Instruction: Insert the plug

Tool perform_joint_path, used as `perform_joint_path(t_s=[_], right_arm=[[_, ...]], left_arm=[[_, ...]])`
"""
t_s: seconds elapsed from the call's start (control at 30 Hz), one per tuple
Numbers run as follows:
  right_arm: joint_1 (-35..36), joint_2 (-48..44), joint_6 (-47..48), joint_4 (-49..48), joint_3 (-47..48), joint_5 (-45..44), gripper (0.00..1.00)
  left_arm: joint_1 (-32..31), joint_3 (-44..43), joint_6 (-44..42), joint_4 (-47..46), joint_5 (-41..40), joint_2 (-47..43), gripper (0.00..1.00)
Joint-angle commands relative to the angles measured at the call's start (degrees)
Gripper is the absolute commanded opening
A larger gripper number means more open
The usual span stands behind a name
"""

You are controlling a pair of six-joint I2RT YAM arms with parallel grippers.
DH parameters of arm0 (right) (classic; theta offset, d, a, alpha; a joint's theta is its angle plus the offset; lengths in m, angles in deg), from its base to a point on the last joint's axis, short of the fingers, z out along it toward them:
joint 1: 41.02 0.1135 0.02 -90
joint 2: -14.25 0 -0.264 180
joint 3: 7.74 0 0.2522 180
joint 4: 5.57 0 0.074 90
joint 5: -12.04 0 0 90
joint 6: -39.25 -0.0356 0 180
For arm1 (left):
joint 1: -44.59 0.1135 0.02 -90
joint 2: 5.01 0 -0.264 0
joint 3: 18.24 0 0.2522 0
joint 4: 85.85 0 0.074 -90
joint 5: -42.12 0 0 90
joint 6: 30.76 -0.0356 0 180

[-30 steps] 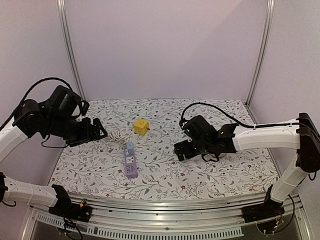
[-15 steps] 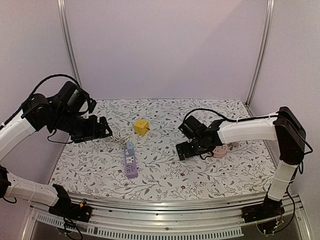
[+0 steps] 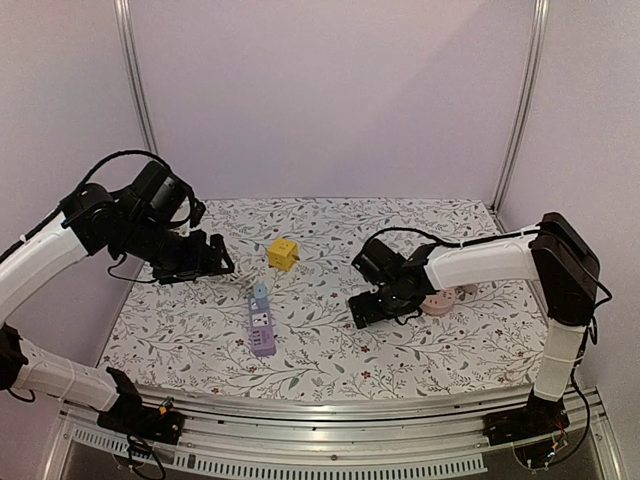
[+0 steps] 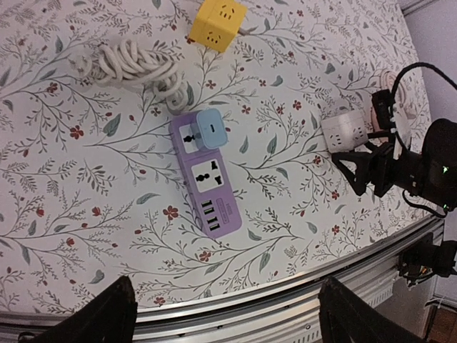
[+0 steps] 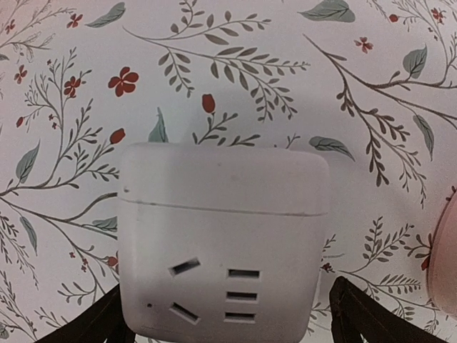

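Observation:
A purple power strip [image 3: 262,325] lies near the table's front left, also in the left wrist view [image 4: 207,179]. A blue plug [image 3: 260,291] sits in its far socket [image 4: 211,127]. A white cube adapter [image 5: 221,243] lies on the floral cloth; it also shows in the left wrist view [image 4: 344,131]. My right gripper [image 5: 225,321] is open, low over the table, one finger on each side of the cube [image 3: 368,308]. My left gripper [image 3: 205,262] is open and empty, high above the strip's left [image 4: 228,318].
A yellow cube socket [image 3: 283,254] stands behind the strip, with a coiled white cable [image 3: 232,272] to its left. A pink round object [image 3: 440,300] lies just right of my right gripper. The table's metal front rail [image 4: 285,293] runs along the near edge.
My left gripper has moved right, toward the coiled cable and the strip. My right wrist has shifted slightly left and down, uncovering the pink object beside it.

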Motion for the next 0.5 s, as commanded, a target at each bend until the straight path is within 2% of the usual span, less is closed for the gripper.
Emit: perform_joint_path(t_s=[0.0,0.47], right_arm=[[-0.2,1.7,1.5,-0.8,1.5,0.2,0.92],[-0.2,1.8,3.7,-5.8,0.0,-0.2,0.80]], left_arm=[[1.1,-1.3,-1.5,-0.9,1.5,1.0,0.88],[1.7,-0.5,-1.9,-1.2,1.9,1.6,0.87]])
